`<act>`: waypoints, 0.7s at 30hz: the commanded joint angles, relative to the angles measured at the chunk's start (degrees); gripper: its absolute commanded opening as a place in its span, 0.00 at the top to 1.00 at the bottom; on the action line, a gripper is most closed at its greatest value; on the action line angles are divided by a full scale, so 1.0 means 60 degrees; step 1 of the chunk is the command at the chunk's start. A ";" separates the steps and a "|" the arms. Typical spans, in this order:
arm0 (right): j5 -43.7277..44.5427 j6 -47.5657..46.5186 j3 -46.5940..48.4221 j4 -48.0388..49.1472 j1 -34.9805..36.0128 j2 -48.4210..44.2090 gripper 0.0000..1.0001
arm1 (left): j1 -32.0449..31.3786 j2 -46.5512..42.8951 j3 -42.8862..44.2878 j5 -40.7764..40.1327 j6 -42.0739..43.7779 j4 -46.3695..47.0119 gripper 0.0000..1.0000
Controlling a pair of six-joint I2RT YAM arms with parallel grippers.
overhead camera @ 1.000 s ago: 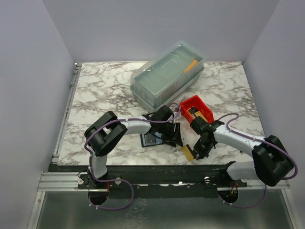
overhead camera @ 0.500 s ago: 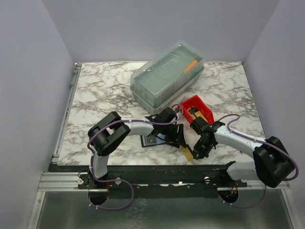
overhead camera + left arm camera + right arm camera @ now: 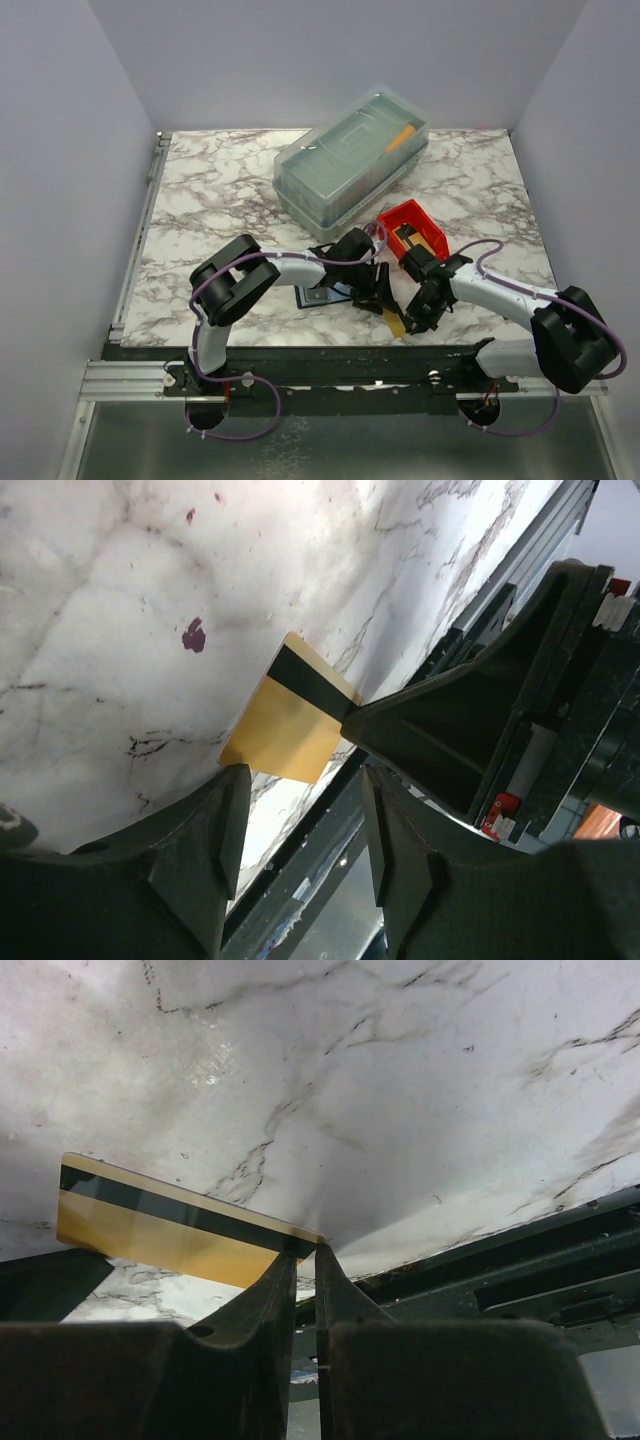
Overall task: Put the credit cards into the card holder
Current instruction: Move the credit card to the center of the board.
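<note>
A tan/gold credit card (image 3: 170, 1225) with a black stripe is pinched at one corner by my right gripper (image 3: 306, 1252), which is shut on it. The card (image 3: 395, 321) is held tilted just above the marble near the front edge. From the left wrist the same card (image 3: 290, 720) shows with the right gripper's fingers (image 3: 440, 730) on its corner. My left gripper (image 3: 305, 825) is open, empty and close to the card's left (image 3: 376, 294). The black card holder (image 3: 316, 297) lies flat under the left arm, partly hidden.
A red bin (image 3: 428, 226) stands just behind the right gripper with small items inside. A large clear lidded box (image 3: 350, 165) sits at the back centre. The table's dark front rail (image 3: 330, 352) runs close below both grippers.
My left gripper has slid a little to the right, closer to the gold card. The right gripper has tightened on the card and has stayed almost in place.
</note>
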 commanded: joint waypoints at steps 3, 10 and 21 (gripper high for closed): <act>0.0210 -0.0141 -0.0434 0.0999 0.0054 0.0393 0.86 | 0.0007 -0.0450 -0.0521 0.0573 -0.0453 0.0287 0.46; 0.0612 -0.0414 0.0475 -0.0107 0.0026 -0.0715 0.60 | 0.0361 -0.1290 -0.0606 0.0665 0.0291 -0.0241 0.42; 0.0935 -0.2346 0.2316 0.0960 -0.0561 0.1134 0.44 | 0.0875 -0.3049 -0.1053 0.0395 0.1212 -0.1499 0.38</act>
